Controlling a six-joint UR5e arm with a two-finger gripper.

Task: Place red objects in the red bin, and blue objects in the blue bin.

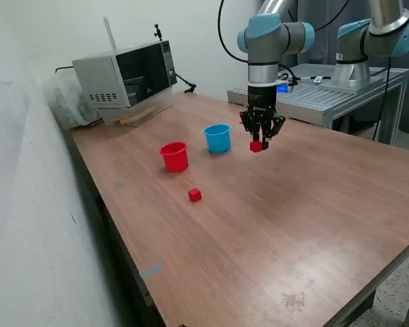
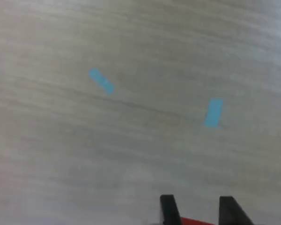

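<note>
We see a microwave (image 1: pixel 126 80) at the table's (image 1: pixel 307 225) far corner, ext. view's left, and a second arm's base (image 1: pixel 358 48) on a metal stand behind, well apart from the work. Two blue tape bits (image 2: pixel 214 112) lie on the wood under the wrist cam; nothing blocks the way. Gripper (image 1: pixel 260 143) hangs above the table w/ fingers closed narrow on a red cube (image 1: pixel 256 146), lifted off the surface. Blue cup (image 1: pixel 217 137) stands near, to the ext. view's left of gripper; red cup (image 1: pixel 174 156) further left. Second red cube (image 1: pixel 195 195) lies on the table in front of red cup, apart from it.
</note>
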